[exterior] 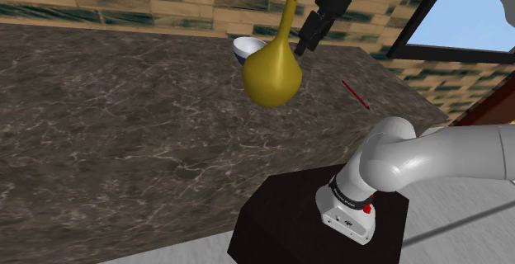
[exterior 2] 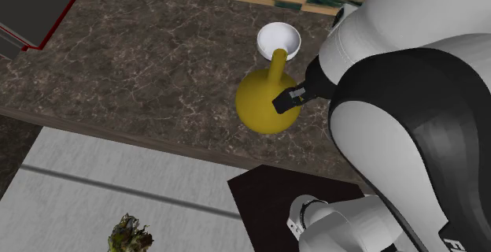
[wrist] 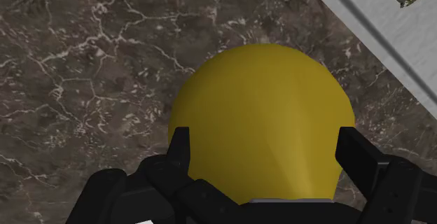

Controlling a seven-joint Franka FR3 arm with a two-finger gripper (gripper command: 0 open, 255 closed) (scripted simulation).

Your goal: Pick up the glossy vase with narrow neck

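A glossy yellow vase (exterior: 271,71) with a round belly and a long narrow neck stands on the dark marble counter (exterior: 124,139), its neck pointing up toward the wall. My black gripper (exterior: 307,40) is open beside it on the shoulder view's right. In the second exterior view the vase (exterior 2: 266,102) sits just under my gripper (exterior 2: 289,99). In the wrist view both fingers (wrist: 181,149) stand open at the sides of the yellow belly (wrist: 262,110), with my gripper (wrist: 266,156) centred on it.
A white bowl (exterior: 243,48) with a blue rim stands behind the vase near the brick wall; it also shows in the second exterior view (exterior 2: 278,39). A thin red stick (exterior: 356,94) lies on the counter toward the shoulder view's right. A small plant (exterior 2: 130,235) sits on the floor.
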